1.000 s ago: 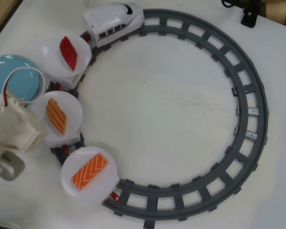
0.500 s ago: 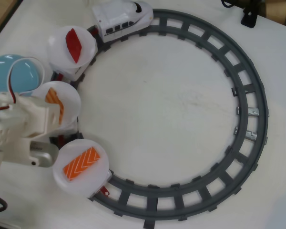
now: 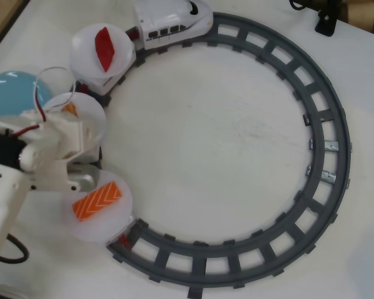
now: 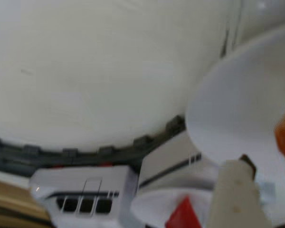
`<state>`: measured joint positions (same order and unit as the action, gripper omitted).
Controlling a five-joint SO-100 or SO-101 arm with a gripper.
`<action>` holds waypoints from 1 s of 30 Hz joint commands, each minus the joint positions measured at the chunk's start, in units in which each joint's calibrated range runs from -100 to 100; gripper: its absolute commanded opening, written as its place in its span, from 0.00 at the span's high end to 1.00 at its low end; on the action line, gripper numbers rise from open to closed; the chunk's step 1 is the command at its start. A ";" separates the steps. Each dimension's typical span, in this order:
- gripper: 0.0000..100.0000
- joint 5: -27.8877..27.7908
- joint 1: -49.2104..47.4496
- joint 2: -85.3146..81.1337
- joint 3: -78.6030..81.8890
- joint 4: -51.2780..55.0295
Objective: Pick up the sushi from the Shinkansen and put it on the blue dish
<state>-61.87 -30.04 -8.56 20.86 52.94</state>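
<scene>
Closest to the wrist camera, one pale fingertip (image 4: 235, 199) fills the lower right, with a white plate (image 4: 242, 114) just behind it and a sliver of orange (image 4: 284, 137) at the far right edge. Only that one finger shows, and from overhead the arm's body hides the tips of the gripper (image 3: 71, 124), so I cannot tell how wide the claw stands or whether it touches anything; it looks empty.

Taking the gripper as landmark, overhead, left to right: the blue dish (image 3: 9, 93) lies just up-left of it, partly under the arm. The sushi (image 3: 97, 200), with its white chevrons, rests on a white plate just below it, not under it. A paler orange piece (image 3: 70, 109) peeks out directly beneath it. The dark red piece (image 3: 104, 48) rides the next plate up, and the Shinkansen (image 3: 171, 23) heads the grey track (image 3: 327, 118).

Likely slip: closing here would probably catch the paler piece, not the sushi. A low finger may also tip a plate or derail a car.
</scene>
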 commanded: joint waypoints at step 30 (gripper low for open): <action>0.89 2.46 -4.12 13.91 -27.62 14.28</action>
<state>-60.37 -33.63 5.78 -2.93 66.89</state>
